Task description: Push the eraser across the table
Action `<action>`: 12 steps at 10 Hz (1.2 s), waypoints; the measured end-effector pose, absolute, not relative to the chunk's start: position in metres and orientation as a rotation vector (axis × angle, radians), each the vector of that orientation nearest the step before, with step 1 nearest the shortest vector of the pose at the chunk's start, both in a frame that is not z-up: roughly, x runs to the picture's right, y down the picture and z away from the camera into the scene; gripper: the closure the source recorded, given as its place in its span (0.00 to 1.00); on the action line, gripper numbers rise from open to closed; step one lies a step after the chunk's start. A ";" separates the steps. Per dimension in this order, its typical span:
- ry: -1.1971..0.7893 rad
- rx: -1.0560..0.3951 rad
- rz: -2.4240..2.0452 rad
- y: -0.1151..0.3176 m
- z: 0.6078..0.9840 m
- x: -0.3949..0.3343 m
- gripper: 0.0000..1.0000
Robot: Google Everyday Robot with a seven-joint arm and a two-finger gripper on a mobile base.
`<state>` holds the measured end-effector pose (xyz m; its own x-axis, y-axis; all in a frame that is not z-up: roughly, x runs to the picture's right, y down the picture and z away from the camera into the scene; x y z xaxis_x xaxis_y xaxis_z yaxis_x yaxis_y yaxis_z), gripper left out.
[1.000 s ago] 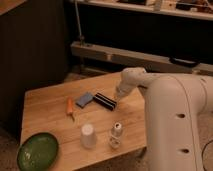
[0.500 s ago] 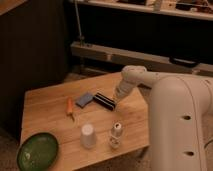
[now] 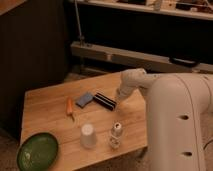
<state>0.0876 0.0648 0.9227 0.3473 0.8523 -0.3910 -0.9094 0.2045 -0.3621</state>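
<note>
Near the middle of the tabletop (image 3: 50, 97) I see the black striped eraser (image 3: 105, 100) lying flat, with a blue-grey block (image 3: 84, 99) just beside its far-left end. My gripper (image 3: 118, 98) sits low at the eraser's other end, jaws closed together and holding nothing; I cannot tell whether it touches. A carrot (image 3: 69, 107) lies nearby. A white cup (image 3: 88, 136), a small bottle (image 3: 116, 134) and a green plate (image 3: 37, 152) stand toward the near edge.

table (image 3: 50, 106): matt wood planks; eraser (image 3: 105, 100): matt black; pincer (image 3: 118, 99) by eraser: smooth, pale
</note>
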 end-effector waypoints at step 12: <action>0.043 -0.683 1.166 0.079 0.920 0.048 0.94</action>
